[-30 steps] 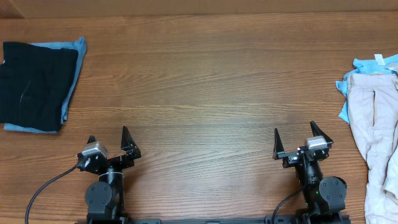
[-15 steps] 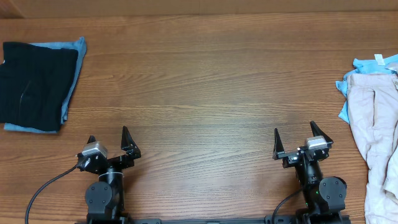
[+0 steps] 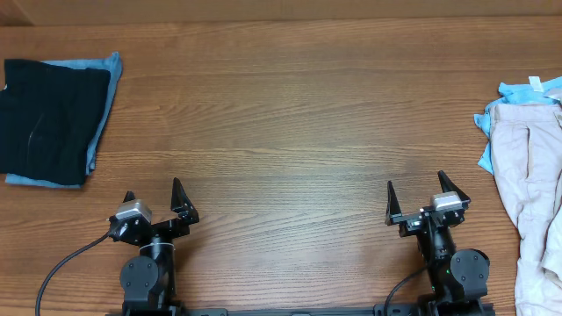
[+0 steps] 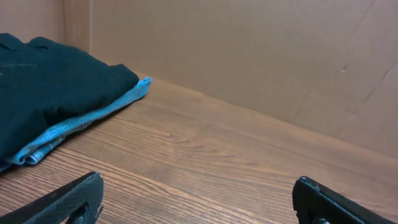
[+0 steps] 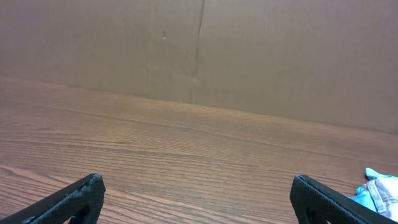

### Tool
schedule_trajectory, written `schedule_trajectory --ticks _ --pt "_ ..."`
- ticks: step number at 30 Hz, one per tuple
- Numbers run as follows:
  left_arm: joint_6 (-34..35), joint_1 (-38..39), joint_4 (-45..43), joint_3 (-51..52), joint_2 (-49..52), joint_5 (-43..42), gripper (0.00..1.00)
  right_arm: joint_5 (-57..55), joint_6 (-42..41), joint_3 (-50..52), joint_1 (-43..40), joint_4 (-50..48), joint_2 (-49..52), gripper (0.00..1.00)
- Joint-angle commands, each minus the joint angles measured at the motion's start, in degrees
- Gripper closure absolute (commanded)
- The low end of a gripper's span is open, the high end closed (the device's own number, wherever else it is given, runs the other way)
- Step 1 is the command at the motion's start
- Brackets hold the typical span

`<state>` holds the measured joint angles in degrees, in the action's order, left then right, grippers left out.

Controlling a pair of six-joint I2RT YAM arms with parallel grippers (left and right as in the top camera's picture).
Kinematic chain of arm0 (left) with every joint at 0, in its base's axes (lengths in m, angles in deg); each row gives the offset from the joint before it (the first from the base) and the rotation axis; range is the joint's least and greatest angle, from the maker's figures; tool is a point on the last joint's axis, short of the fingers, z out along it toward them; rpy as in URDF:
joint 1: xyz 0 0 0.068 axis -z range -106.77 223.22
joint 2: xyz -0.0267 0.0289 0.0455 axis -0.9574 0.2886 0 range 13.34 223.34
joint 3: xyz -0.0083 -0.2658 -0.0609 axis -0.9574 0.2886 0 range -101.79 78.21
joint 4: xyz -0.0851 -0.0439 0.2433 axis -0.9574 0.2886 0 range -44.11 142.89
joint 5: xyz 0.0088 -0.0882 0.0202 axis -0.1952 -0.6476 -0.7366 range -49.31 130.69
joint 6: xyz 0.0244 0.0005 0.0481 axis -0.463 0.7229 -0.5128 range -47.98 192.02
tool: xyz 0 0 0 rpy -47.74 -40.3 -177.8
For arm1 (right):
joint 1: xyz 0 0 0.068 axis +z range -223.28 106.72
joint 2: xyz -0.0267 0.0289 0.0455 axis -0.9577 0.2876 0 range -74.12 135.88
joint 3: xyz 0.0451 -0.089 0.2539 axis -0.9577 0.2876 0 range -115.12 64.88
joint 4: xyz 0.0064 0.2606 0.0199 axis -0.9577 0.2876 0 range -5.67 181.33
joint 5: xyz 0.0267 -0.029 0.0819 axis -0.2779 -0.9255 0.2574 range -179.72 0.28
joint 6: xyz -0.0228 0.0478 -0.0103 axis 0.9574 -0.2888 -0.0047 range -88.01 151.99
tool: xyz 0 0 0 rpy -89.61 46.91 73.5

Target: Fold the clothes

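Note:
The clothes, a pair of pale beige shorts (image 3: 531, 189), lie crumpled at the table's right edge in the overhead view, running off the frame. My right gripper (image 3: 414, 190) stands open near the front edge, well left of them, with nothing between its fingers. In the right wrist view the right gripper (image 5: 198, 186) spans bare wood. My left gripper (image 3: 154, 195) is open too, at the front left, far from the shorts. The left wrist view shows the left gripper (image 4: 199, 190) holding nothing.
A black folded garment (image 3: 48, 118) lies on a light blue one (image 3: 104, 96) at the far left, also seen as a black garment (image 4: 43, 87) in the left wrist view. Light blue fabric (image 3: 527, 89) pokes out beneath the shorts. A cardboard wall (image 5: 199, 50) backs the table.

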<state>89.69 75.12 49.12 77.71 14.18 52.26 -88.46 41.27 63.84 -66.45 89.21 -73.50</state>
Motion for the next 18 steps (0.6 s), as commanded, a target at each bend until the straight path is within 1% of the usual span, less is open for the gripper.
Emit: schedule_trajectory --ticks 1,3,6,8,9,10,14,16,18 --pt "0.4 0.4 -0.1 0.2 -0.6 -0.5 0.0 0.0 0.2 0.6 -0.1 -0.2 -0.4 0.0" --pt "0.4 0.4 -0.1 0.2 -0.6 -0.5 0.0 -1.7 0.2 0.6 -0.1 -0.8 -0.4 0.0" --pt "0.4 0.4 -0.1 0.2 -0.6 -0.5 0.0 -1.6 -2.2 0.5 -0.1 -2.9 -0.4 0.0" --pt "0.4 0.4 -0.1 0.2 -0.6 -0.5 0.0 -1.6 -2.5 -0.5 -0.1 -2.6 -0.4 0.0" --pt "0.4 0.4 -0.1 0.2 -0.6 -0.5 0.0 -1.8 -4.3 -2.0 -0.1 -1.6 -0.4 0.0" --pt "0.4 0.4 -0.1 0.2 -0.6 -0.5 0.0 -1.8 -6.1 -4.2 -0.1 -0.9 -0.4 0.0" --pt "0.4 0.4 -0.1 0.2 -0.6 -0.5 0.0 -4.7 -6.6 -14.7 -0.1 0.4 2.3 0.0" --pt "0.4 0.4 -0.1 0.2 -0.6 -0.5 0.0 -5.8 -8.7 -20.1 -0.1 1.2 7.1 0.0" --pt "0.4 0.4 -0.1 0.2 -0.6 -0.5 0.0 -7.5 -8.7 -25.8 -0.2 1.5 13.1 0.0"
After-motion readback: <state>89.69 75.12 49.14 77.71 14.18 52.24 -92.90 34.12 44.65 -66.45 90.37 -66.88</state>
